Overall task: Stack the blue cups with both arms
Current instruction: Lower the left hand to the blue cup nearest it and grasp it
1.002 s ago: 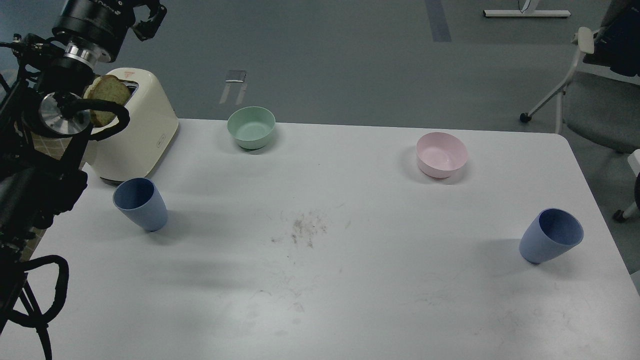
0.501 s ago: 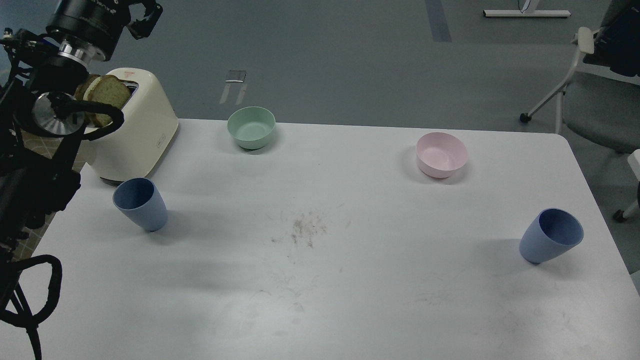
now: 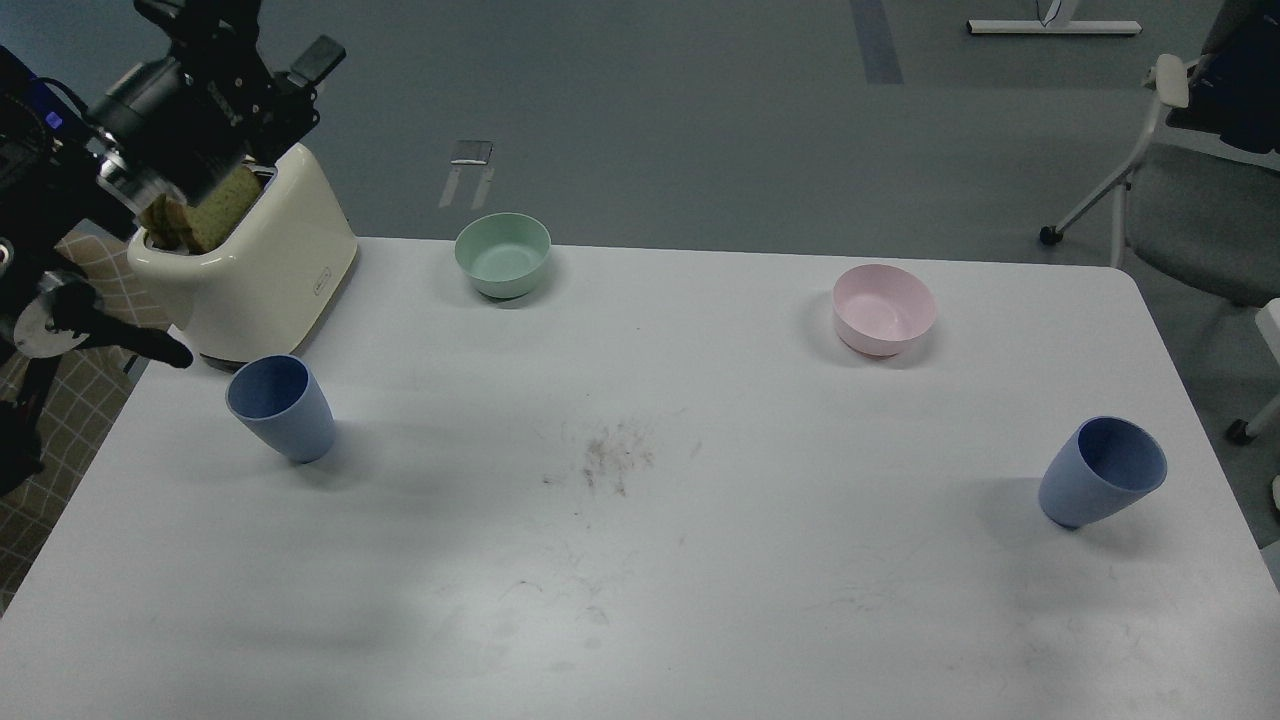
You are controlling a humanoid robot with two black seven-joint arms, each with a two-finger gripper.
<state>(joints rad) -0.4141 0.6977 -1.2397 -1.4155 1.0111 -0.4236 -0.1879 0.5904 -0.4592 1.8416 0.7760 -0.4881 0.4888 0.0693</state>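
Grey flooring surrounds a white desk that carries, by size, a cream toaster with bread in its slot, a mint-green bowl, a pink bowl, and the two blue cups, the left cup just in front of the toaster and the right cup well apart near the right edge. Above the toaster hangs the left arm, its claw empty, though I cannot tell how far it is parted; the right claw is out of view. Reaching down, the arm could strike the toaster or topple the narrow-based cup.
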